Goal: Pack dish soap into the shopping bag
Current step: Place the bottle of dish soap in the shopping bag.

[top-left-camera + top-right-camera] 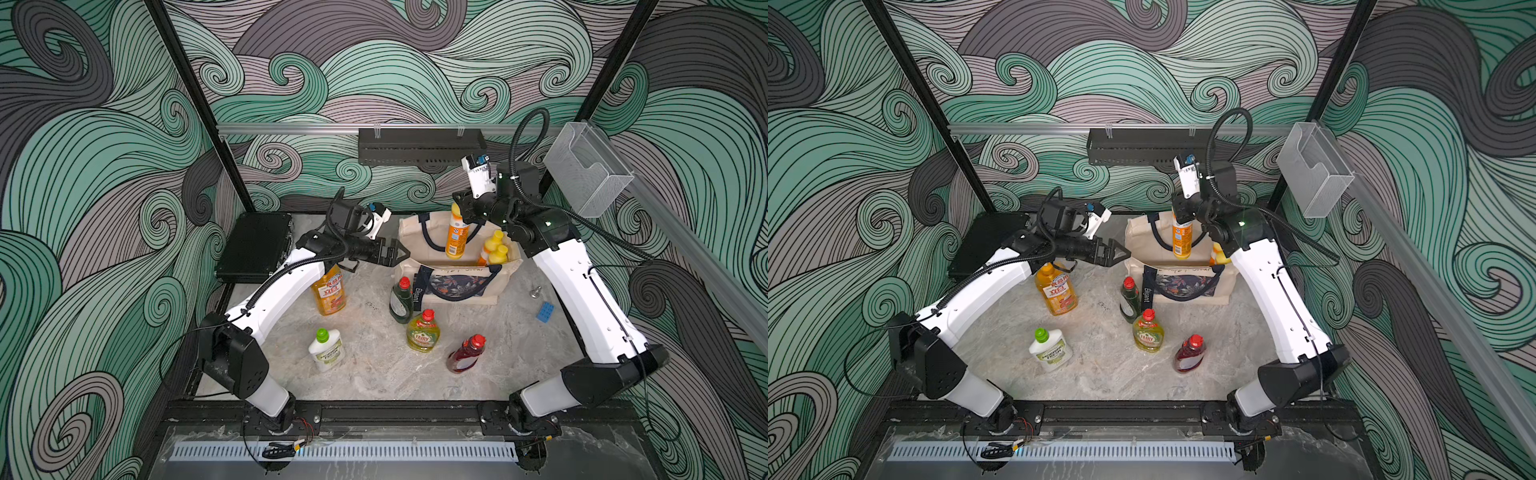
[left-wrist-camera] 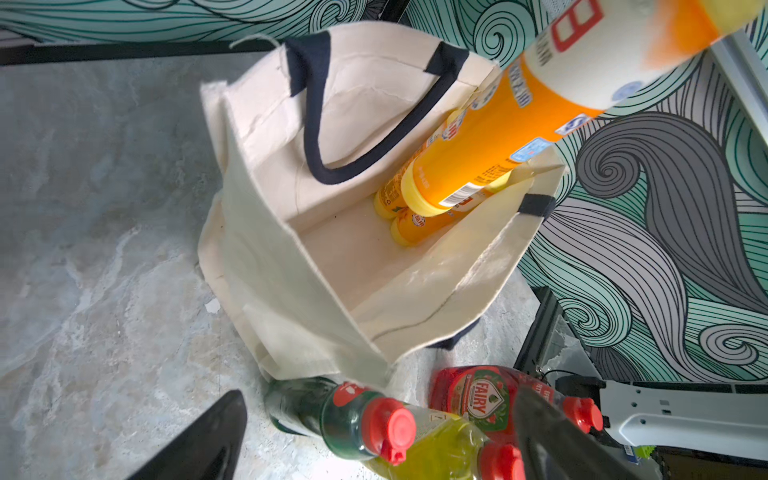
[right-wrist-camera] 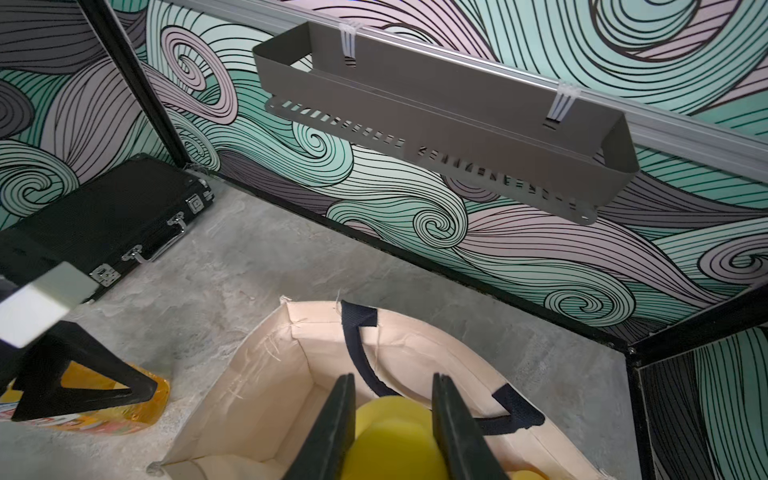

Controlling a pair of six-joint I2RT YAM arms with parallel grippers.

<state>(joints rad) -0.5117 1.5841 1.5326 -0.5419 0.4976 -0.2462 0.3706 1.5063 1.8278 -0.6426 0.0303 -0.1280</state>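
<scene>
Centre of both top views: cream canvas shopping bag (image 1: pixel 415 235) with navy handles and a dark floral front pocket, standing open on the grey marbled table (image 1: pixel 374 374). Right gripper (image 1: pixel 460 209): jaws clamped on the yellow cap of an orange plastic soap bottle (image 1: pixel 456 239), which hangs upright over the bag's mouth. Inside the bag, at its right side in the frame: two orange yellow-capped bottles (image 1: pixel 495 247), upright and touching. Left gripper (image 1: pixel 398 253): jaws spread wide, empty, at the bag's left edge. On the table, lower in the frame than the bag: tall orange bottle (image 1: pixel 328 295), partly under the left arm; dark green red-capped bottle (image 1: pixel 401 303), just beside the bag's tag; yellow-green Fairy bottle (image 1: pixel 423 334); red bottle (image 1: pixel 466 355); white green-capped bottle (image 1: pixel 326 351). Mid-left: black hard case (image 1: pixel 255 247).
</scene>
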